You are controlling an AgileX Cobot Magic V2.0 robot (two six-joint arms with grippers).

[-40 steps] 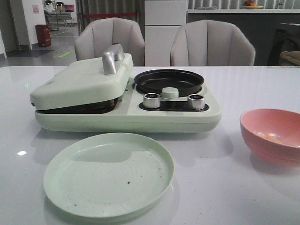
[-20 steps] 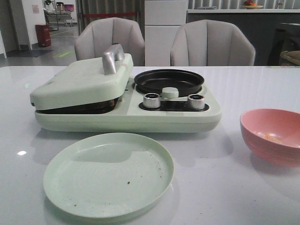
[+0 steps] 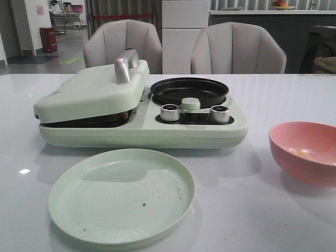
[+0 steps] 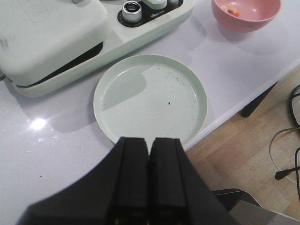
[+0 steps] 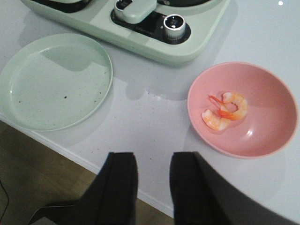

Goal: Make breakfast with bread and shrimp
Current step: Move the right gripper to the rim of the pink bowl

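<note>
step: we reckon still at the start, nothing picked | left gripper (image 4: 149, 180) nearly closed and empty, right gripper (image 5: 153, 185) parted, empty | shrimp (image 5: 225, 110) in pink bowl (image 5: 274, 140), bread unseen | next: right reaches into bowl

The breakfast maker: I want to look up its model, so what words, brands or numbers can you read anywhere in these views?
None can be read.
Breakfast maker: small print beside the knob, too blurred to read.
Wall sign in the far background: too small to read.
Green plate and pink bowl: no markings.
</note>
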